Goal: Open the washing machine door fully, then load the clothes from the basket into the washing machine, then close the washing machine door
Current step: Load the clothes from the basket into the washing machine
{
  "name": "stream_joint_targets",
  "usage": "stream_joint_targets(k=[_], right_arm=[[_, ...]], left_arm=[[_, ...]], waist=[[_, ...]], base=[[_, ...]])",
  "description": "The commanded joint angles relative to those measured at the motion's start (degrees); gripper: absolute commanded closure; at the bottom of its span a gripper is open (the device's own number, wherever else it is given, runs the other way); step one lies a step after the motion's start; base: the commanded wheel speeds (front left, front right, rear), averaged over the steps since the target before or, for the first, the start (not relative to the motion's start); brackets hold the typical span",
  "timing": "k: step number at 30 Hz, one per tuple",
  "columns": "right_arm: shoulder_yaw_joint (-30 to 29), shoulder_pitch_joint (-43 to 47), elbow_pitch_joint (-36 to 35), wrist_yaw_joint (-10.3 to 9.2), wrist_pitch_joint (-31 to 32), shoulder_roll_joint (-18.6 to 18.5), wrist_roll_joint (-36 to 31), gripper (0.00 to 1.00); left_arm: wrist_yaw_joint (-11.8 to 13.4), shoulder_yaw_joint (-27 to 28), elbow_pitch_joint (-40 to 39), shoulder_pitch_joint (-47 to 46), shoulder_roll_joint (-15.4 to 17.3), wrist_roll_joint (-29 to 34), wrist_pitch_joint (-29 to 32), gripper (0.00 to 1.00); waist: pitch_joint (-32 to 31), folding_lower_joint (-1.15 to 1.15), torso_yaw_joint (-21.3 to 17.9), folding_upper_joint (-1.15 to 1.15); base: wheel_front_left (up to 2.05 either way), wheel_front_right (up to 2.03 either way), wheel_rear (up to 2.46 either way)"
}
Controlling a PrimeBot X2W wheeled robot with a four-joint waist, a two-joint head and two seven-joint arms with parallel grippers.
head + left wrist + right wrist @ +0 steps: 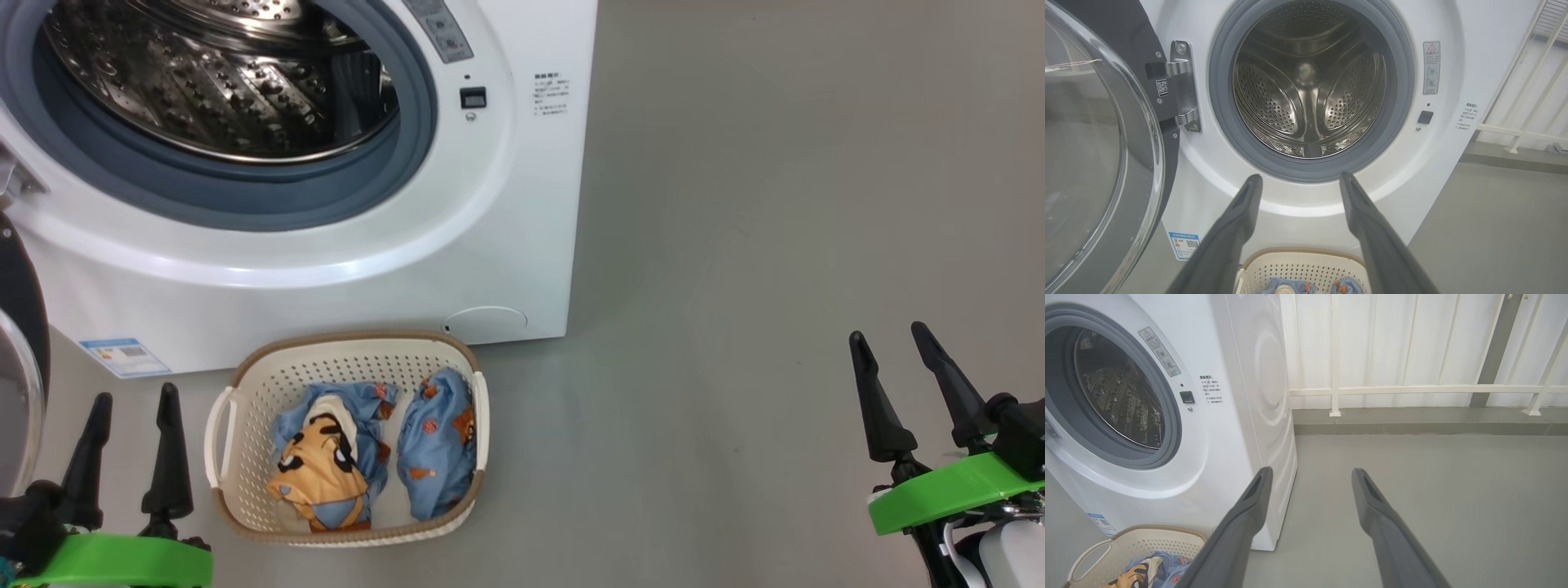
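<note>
- washing machine door (18, 327): stands open on its hinge at the far left, well clear of the opening. judged fully open, so step one looks done.
- left gripper (135, 394): fingers apart, holding nothing, raised higher than the basket, back from it and not touching it. its wrist view looks straight into the drum.
- basket (351, 337): on the floor just in front of the washing machine (522, 204), close to its base.
- the clothes (331, 457): both pieces lie inside the basket, cartoon-face piece at left, second blue piece bunched at right. cannot tell if the two touch.
- step in hand, as judged: loading, nothing lifted yet. the next move calls for a gripper to come down over the basket, close on a raised fold of one garment, lift clear of the rim, then carry it up and forward past the gasket.
- drum (220, 82): bare perforated steel, no cloth seen in it.
- floor (775, 245): plain grey, smooth, faint sheen.
- right gripper (887, 331): fingers apart, empty, over bare floor, well apart from the basket.
- room: white railing (1412, 390) with a pale panelled wall behind it.
</note>
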Motion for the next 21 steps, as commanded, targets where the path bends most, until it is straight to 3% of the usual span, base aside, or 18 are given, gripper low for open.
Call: stream_joint_targets(k=[1, 8, 21], right_arm=[[1.2, -1.1, -1.4, 0.32, -0.5, -0.9, 0.1, 0.0], [1.4, -1.2, -1.3, 0.32, -0.5, -1.0, 0.2, 0.0], [1.8, -1.0, -1.4, 0.32, -0.5, -1.1, 0.3, 0.0]], left_arm=[[0.0, 1.8, -1.1, -2.3, 1.8, -0.1, -0.3, 0.0], [0.0, 1.4, -0.4, -2.4, 1.9, 0.2, -0.3, 0.0], [0.0, 0.5, 0.5, -2.0, 0.7, 0.8, -0.3, 0.0]], waist=[[0.0, 0.0, 0.1, 0.0], [-0.2, 0.0, 0.3, 0.0], [-0.1, 0.0, 0.8, 0.0]], base=[[0.69, -1.14, 0.44], [0.6, -0.86, 0.27], [0.02, -0.02, 0.0]])
